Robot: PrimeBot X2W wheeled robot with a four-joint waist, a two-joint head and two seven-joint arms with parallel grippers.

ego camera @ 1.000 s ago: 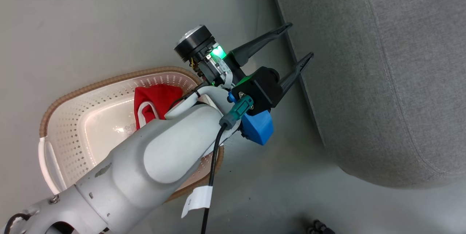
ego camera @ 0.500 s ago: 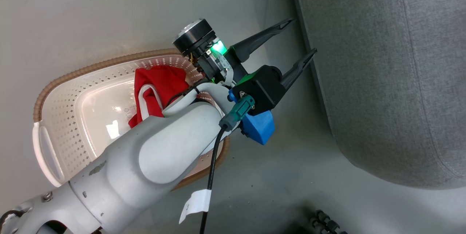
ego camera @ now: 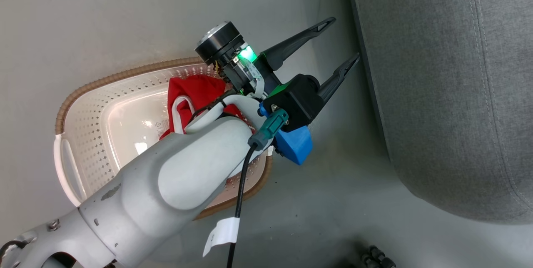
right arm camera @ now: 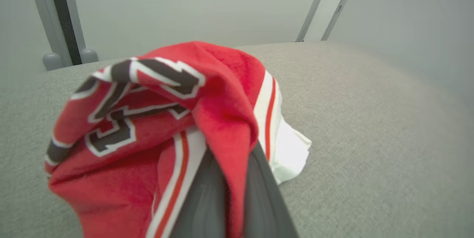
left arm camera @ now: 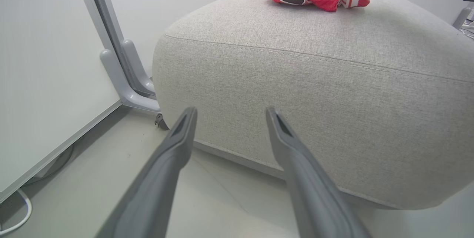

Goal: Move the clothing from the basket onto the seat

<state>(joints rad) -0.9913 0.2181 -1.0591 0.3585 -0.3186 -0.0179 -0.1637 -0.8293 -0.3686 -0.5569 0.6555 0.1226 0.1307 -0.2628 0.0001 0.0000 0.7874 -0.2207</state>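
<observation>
Now the head camera has swung: the seat [ego camera: 458, 93] and the basket [ego camera: 89, 143] both sit differently in frame than a second ago, so I log no real move of either. The left gripper [ego camera: 345, 38] stays spread wide and empty above the floor [ego camera: 125, 18] between basket and seat. The second red garment [ego camera: 200, 93] lies bunched in the basket at the end nearer the seat, partly under the left forearm. The right gripper [right arm camera: 231, 171] is clenched on a fold of the numbered garment [right arm camera: 148, 119], which rests heaped on top of the seat. Judgement: one piece delivered pending release, one left to fetch.
</observation>
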